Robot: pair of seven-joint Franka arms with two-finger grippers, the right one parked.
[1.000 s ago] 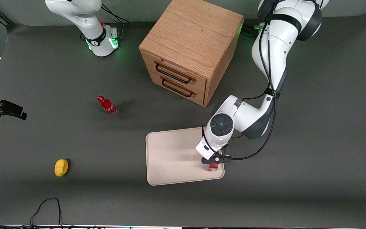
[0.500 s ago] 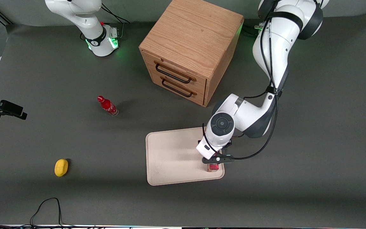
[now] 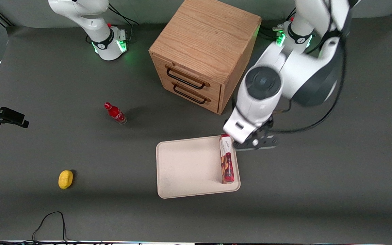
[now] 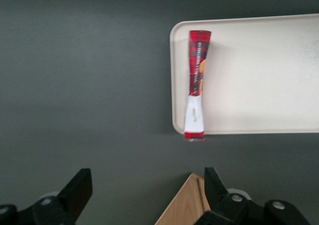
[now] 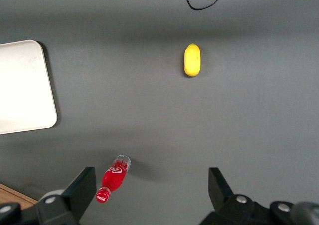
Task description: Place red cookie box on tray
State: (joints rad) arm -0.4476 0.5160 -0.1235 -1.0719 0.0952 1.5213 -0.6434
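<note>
Now the box is down and my hand is empty.

My gripper (image 4: 144, 197) hangs above the table near the drawer cabinet (image 3: 202, 54), jaws spread wide, gripping nothing. The red cookie box (image 3: 226, 159) lies along the tray (image 3: 185, 166) edge, its white end poking over the rim; a small nudge would not tip it off.

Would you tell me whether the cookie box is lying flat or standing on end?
Lying flat: the box rests lengthwise along the tray's edge; the open gripper hangs clear above.
</note>
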